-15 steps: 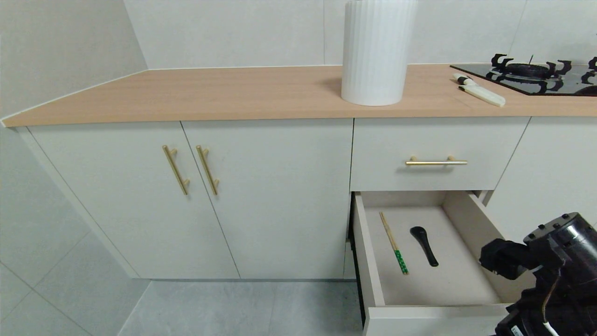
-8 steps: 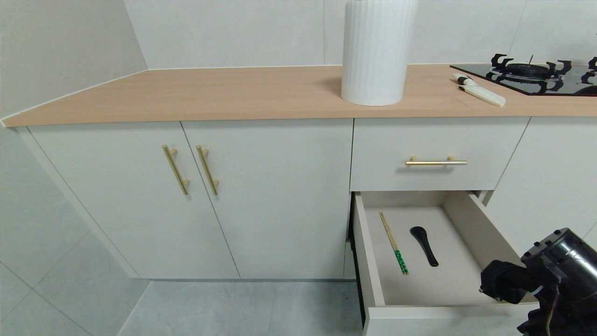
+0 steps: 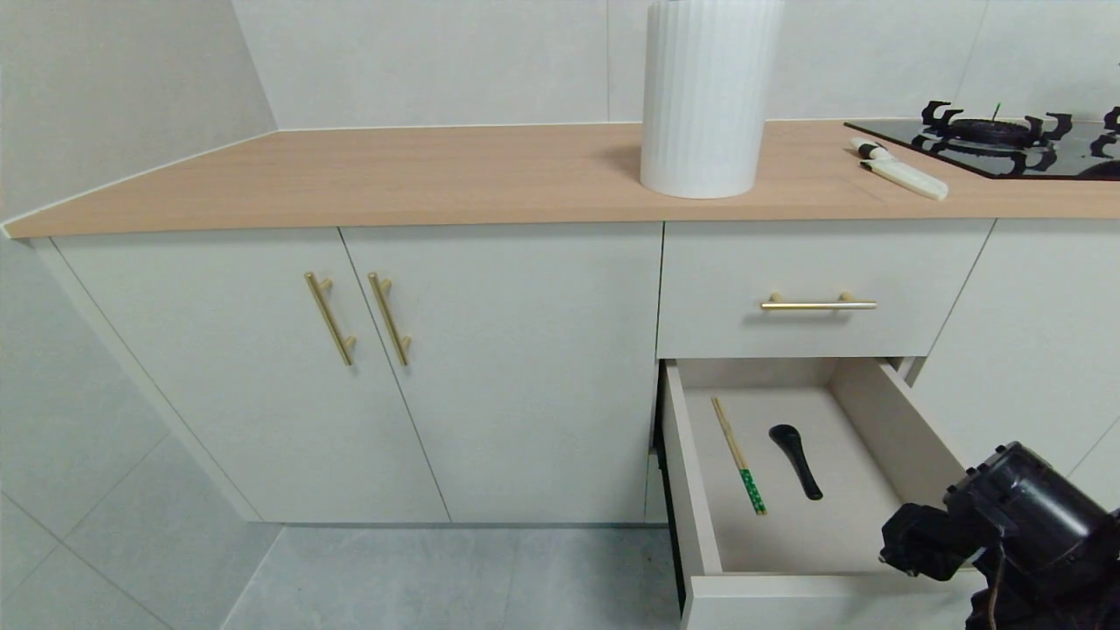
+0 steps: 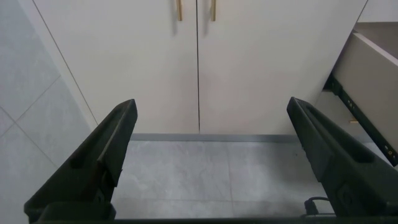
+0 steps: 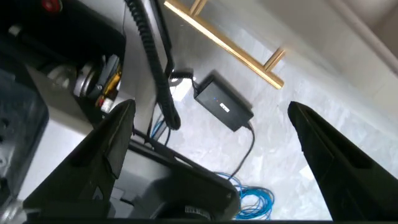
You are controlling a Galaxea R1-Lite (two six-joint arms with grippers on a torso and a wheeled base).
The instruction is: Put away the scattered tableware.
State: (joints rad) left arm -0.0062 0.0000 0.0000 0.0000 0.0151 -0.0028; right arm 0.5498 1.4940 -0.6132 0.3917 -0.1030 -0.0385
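Observation:
The lower drawer stands pulled out. Inside it lie a pair of chopsticks with green-patterned ends and a black spoon, side by side on the drawer floor. A white-handled knife lies on the wooden counter by the stove. My right arm hangs low by the drawer's front right corner. My right gripper is open and holds nothing, with the drawer's gold handle beyond it. My left gripper is open and holds nothing, low before the cabinet doors.
A tall white ribbed cylinder stands on the counter. A black gas stove sits at the far right. The upper drawer is closed. A black box and blue cables lie on the floor under the right arm.
My right arm has sunk lower and shifted slightly left, toward the open drawer's front. The chopsticks and spoon have not moved.

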